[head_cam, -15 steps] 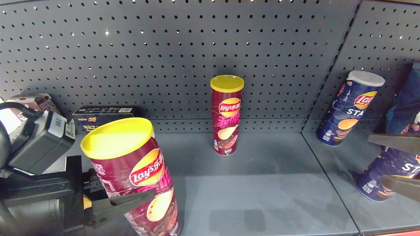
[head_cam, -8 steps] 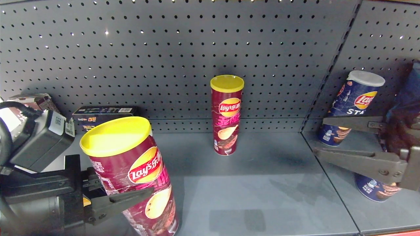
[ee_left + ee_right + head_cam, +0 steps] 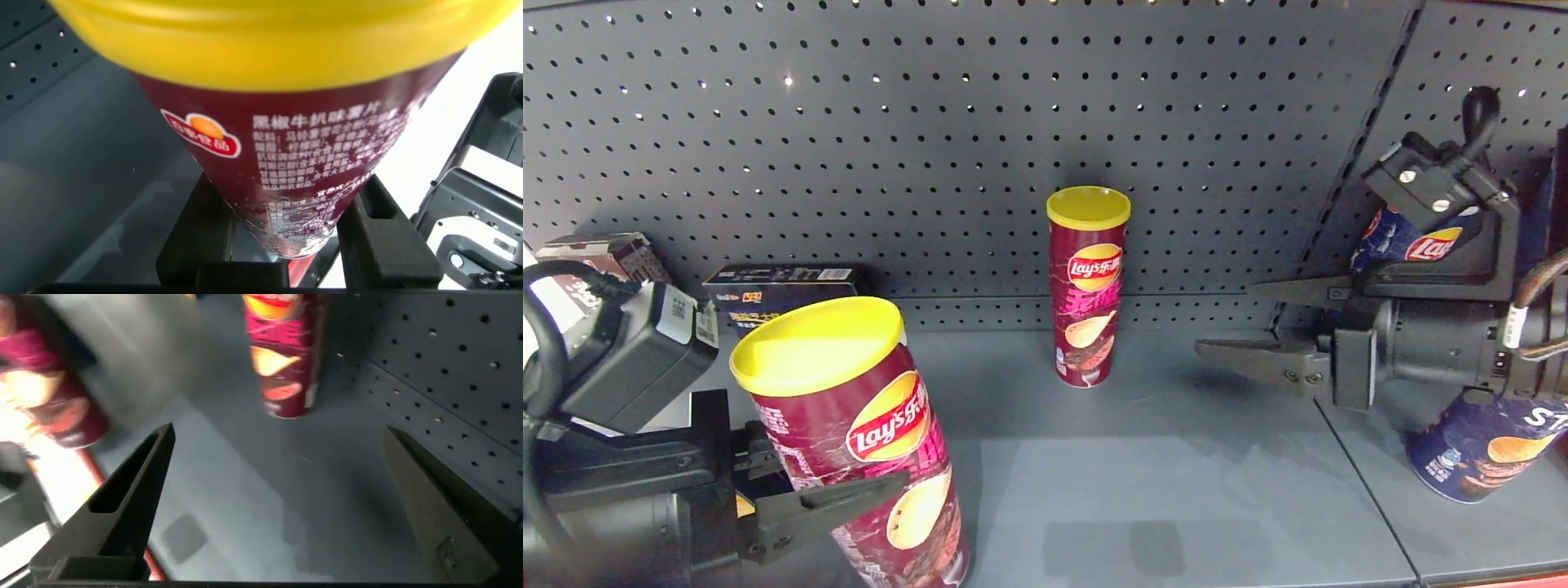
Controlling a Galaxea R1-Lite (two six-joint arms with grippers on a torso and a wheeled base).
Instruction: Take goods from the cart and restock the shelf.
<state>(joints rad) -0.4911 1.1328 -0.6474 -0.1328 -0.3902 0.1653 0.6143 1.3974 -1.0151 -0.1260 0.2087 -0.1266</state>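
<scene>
Cans of chips number four: two maroon with yellow lids, two blue. Nearest, at the front left of the shelf (image 3: 1176, 490), the left gripper (image 3: 845, 494) is clamped on one maroon can (image 3: 849, 408). At front right sits one blue can (image 3: 1478, 445). Just above it the right gripper (image 3: 1229, 318) hangs with fingers spread, holding nothing. Farther back, the second maroon can (image 3: 1086, 294) stands upright mid-shelf, and the second blue can (image 3: 1409, 241) is by the pegboard (image 3: 931, 122). Two boxes lie at back left: a dark box (image 3: 776, 286) and a brownish box (image 3: 600, 249).
</scene>
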